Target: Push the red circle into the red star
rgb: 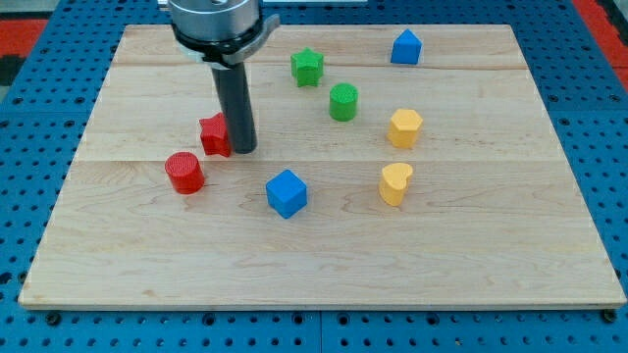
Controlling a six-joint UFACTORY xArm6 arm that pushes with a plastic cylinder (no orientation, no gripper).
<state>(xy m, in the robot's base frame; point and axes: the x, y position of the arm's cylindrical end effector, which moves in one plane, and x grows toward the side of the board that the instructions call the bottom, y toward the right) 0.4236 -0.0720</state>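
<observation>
The red circle (183,172) is a short cylinder at the view's left centre of the wooden board (491,255). The red star (214,134) lies just up and right of it, a small gap between them, and is partly hidden by the rod. My tip (242,150) rests on the board against the star's right side, up and to the right of the circle.
A blue cube (287,192) lies to the right of the red circle. A green star (307,67) and green cylinder (343,102) sit at the upper middle. A yellow hexagon (404,127), a yellow heart (395,183) and a blue block (406,47) are at the right.
</observation>
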